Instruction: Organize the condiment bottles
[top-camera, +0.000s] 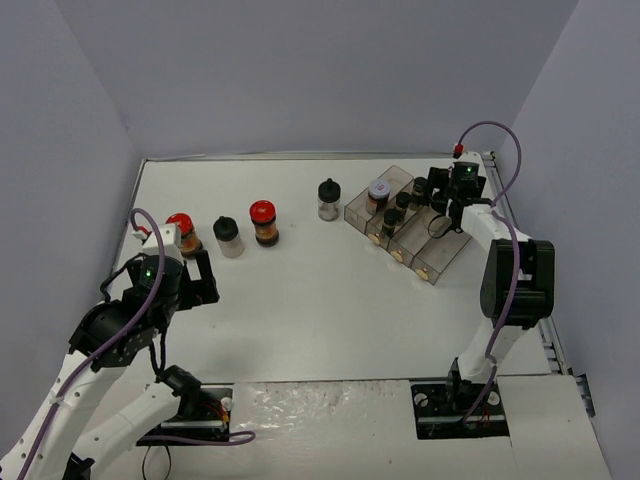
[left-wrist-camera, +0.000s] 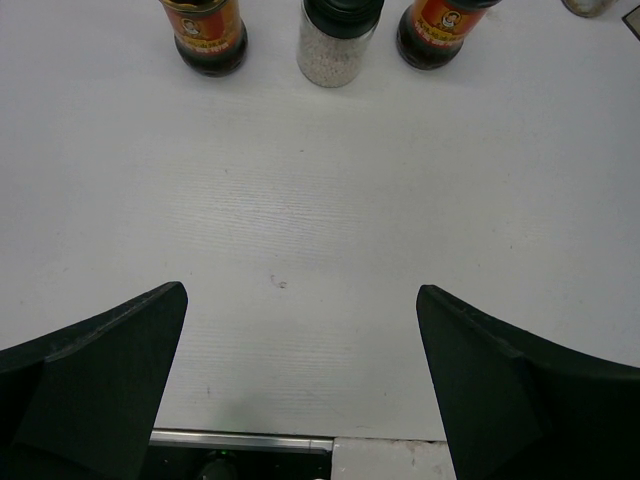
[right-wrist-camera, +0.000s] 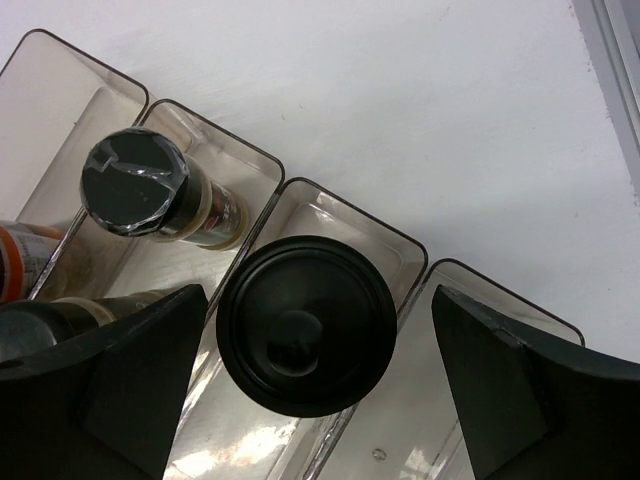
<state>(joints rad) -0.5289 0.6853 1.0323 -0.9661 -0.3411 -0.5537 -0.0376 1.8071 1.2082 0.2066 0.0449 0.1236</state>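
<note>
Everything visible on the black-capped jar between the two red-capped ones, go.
The black-capped jar is small and clear-walled, full of pale grainy contents under a black cap. It stands upright on the white table, between one red-capped jar and another red-capped jar, touching neither. The open left gripper is short of it.

Four jars (top-camera: 264, 223) are standing in a row across the tabletop (top-camera: 330, 310), left of the tray (top-camera: 432, 262). Several other jars (top-camera: 378, 192) are sitting in the tray's side-by-side compartments at the far right.
</note>
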